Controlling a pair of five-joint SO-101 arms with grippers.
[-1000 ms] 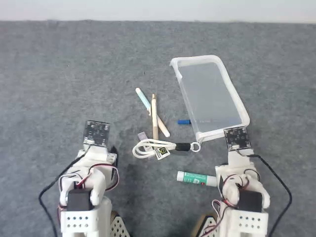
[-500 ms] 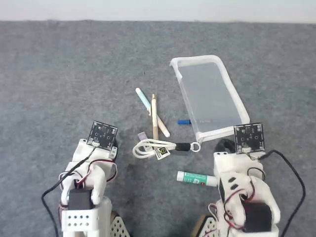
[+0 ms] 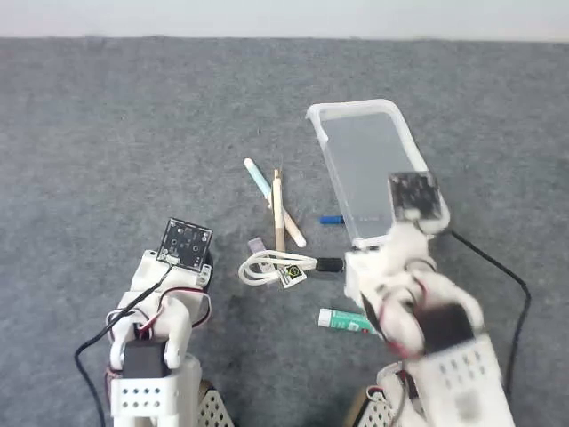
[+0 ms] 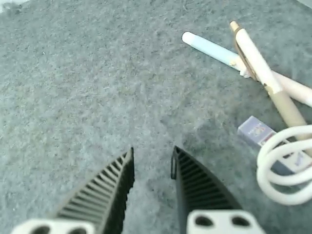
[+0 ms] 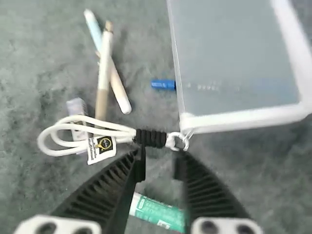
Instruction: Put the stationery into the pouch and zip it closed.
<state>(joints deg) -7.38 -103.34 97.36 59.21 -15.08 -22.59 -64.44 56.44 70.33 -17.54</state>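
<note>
The clear pouch [image 3: 373, 165] [image 5: 234, 58] with a white zipper rim lies flat at the back right. A white cord loop [image 3: 267, 267] [image 5: 73, 134] runs through a black toggle [image 5: 151, 138] to the zipper ring [image 5: 176, 142]. Two pens [image 3: 277, 209] [image 4: 258, 58], a small eraser [image 3: 257, 244] [image 4: 256, 131], a blue piece [image 3: 331, 219] and a green glue stick [image 3: 345, 320] [image 5: 156, 209] lie on the carpet. My right gripper [image 5: 160, 157] hovers slightly open just short of the toggle, above the glue stick. My left gripper [image 4: 151, 158] is slightly open over bare carpet, apart from the eraser.
Grey carpet covers the whole table. The left arm [image 3: 178, 267] stands at the front left and the right arm [image 3: 409, 294] at the front right, its cable [image 3: 507, 276] trailing to the right. Bare carpet lies to the left and behind the pens.
The right arm has swung forward and to the left, toward the toggle and the pouch's near corner. The left arm shifted slightly forward early on, then stayed still.
</note>
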